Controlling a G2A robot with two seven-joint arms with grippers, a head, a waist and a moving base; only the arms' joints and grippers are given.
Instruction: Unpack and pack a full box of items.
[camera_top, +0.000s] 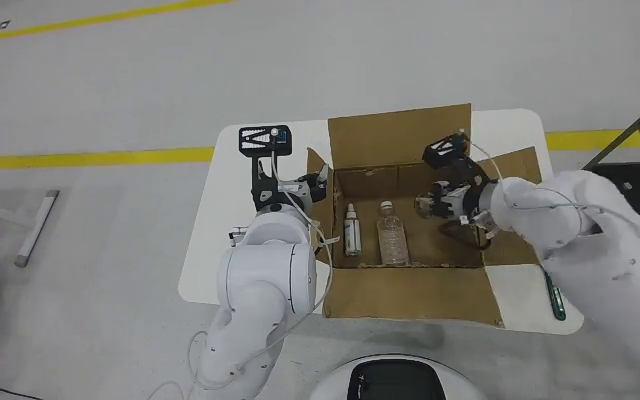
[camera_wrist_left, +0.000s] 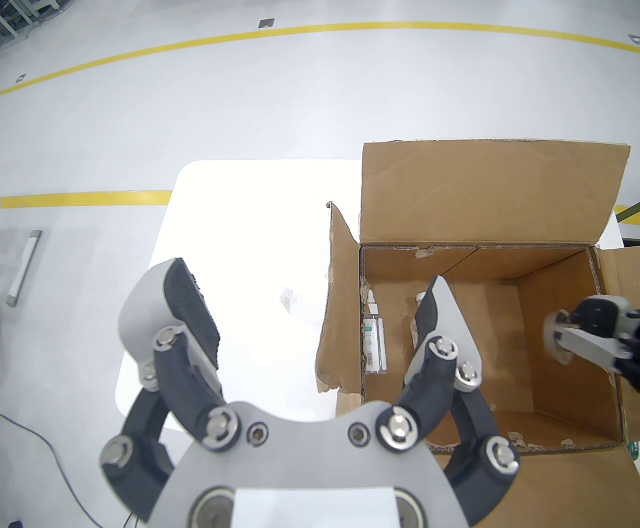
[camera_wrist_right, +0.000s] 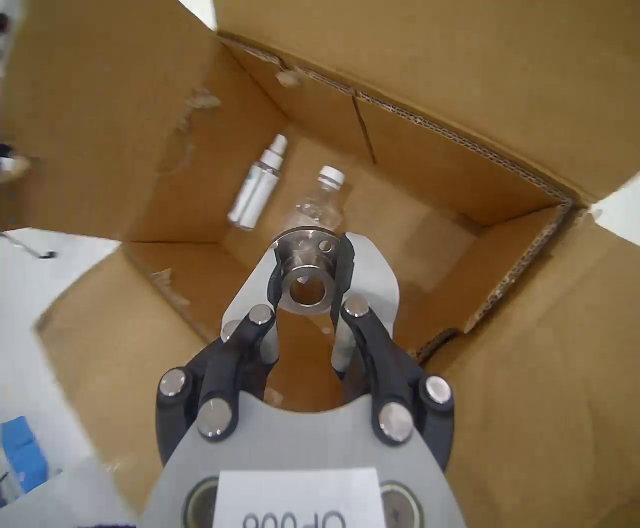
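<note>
Hovering over the box (camera_wrist_right: 450, 150), right end effector (camera_wrist_right: 307, 265) clamps a metal bushing (camera_wrist_right: 305, 287); left end effector (camera_wrist_left: 310, 290) gapes wide.

The left gripper (camera_wrist_left: 310, 295) hangs empty, its 2 black-padded fingers (camera_wrist_left: 192, 310) spread wide, above the white rounded table (camera_wrist_left: 240, 225) and the open brown cardboard box (camera_wrist_left: 500, 200). 1 clear, white-capped spray bottle (camera_wrist_left: 375, 340) lies on the box floor. The right gripper (camera_wrist_left: 562, 340) holds a round grey metal part (camera_wrist_left: 552, 347) inside the box.

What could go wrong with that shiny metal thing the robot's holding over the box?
The metal part, pinched only at its sides by the right gripper, could slip and drop into the box. It might hit the water bottle or spray bottle lying inside and dent them.
</note>
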